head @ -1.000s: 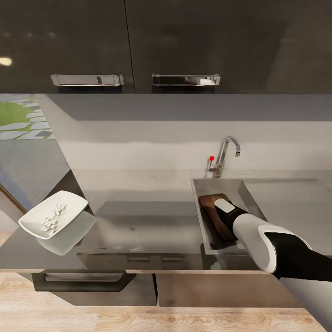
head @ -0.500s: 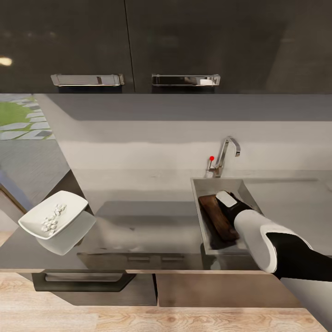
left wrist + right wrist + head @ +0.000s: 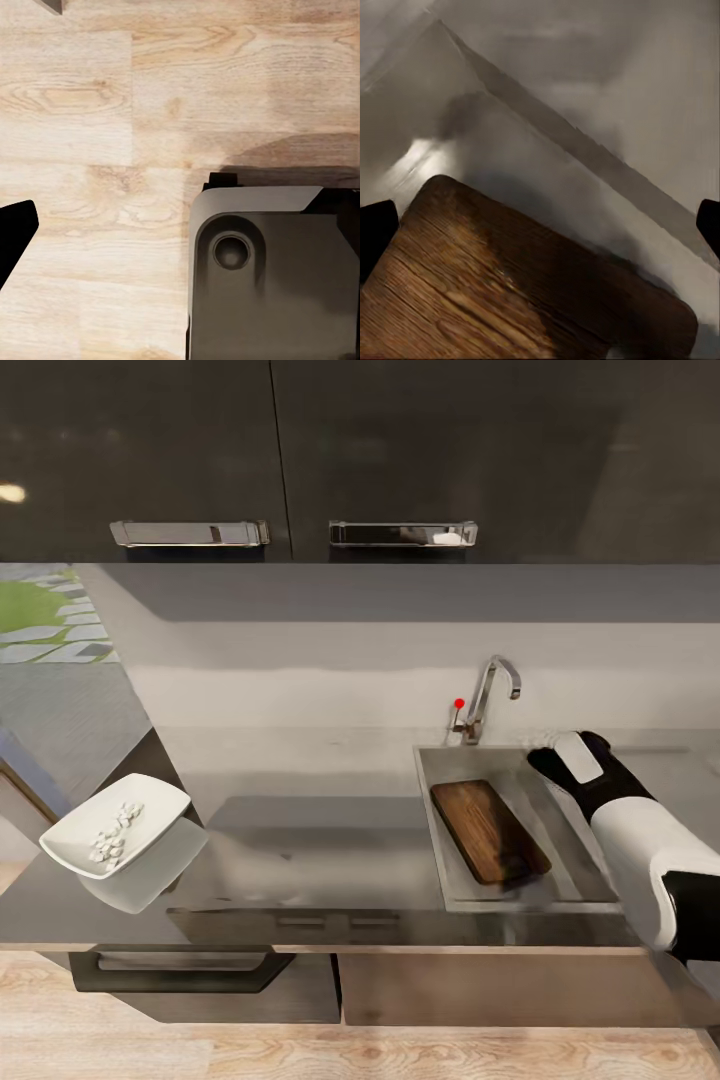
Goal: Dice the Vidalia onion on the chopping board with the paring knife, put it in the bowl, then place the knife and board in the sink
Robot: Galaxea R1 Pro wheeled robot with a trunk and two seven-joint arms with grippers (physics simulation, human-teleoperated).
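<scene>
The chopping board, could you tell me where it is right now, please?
In the head view the chopping board lies inside the sink at the right, in front of the faucet, with the right gripper above the basin's far right edge.

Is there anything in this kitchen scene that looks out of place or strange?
Yes. The bowl of diced onion sits tilted at the left end of the countertop, overhanging the edge. The chopping board lies askew in the sink.
</scene>
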